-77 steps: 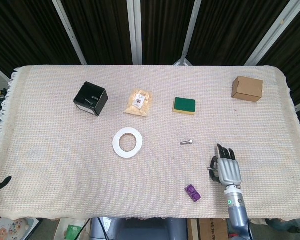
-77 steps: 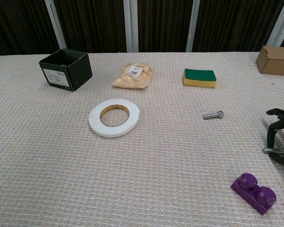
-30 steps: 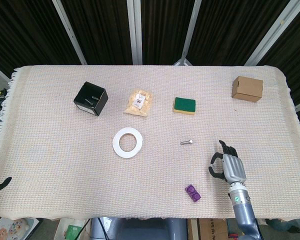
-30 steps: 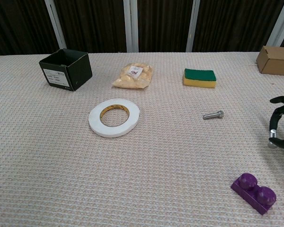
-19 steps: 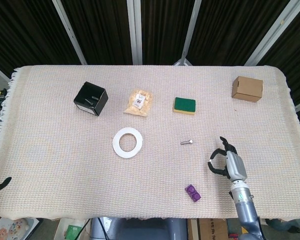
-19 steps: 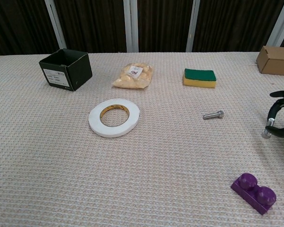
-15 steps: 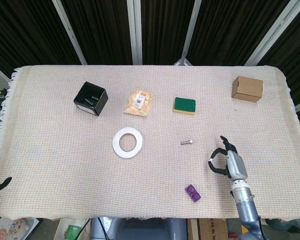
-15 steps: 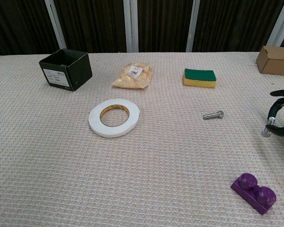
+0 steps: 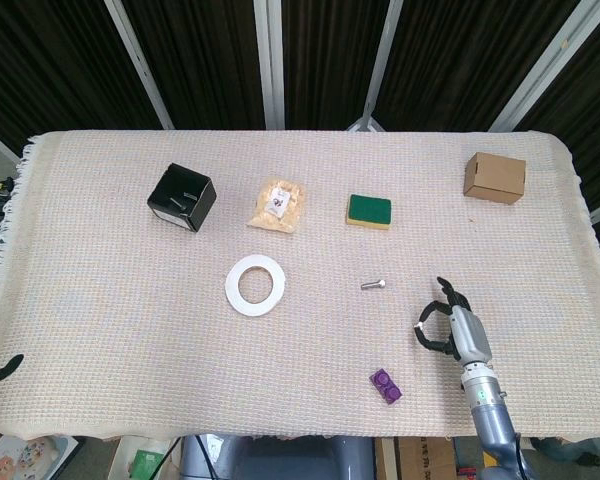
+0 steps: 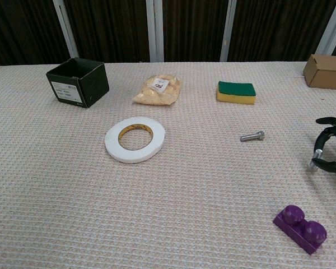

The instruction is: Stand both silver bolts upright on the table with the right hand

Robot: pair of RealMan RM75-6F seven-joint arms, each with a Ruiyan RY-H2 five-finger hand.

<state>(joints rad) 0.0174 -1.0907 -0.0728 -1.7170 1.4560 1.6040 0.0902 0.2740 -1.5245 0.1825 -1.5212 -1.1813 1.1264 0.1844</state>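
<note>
bolt (image 10: pixel 316 157) pinched, tilted, in right robot hand (image 10: pixel 330 147).

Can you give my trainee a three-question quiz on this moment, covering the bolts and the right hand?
1. True or false: the right hand holds a silver bolt.
2. Multiple choice: the other silver bolt is (A) lying on its side on the table cloth, (B) upright beside the sponge, (C) inside the black box.
3. Fill in: the nearest thing on the table to the right hand in the chest view is the purple ____.

Key:
1. True; it is pinched between the fingers, tilted, not yet planted upright.
2. A
3. toy brick
</note>
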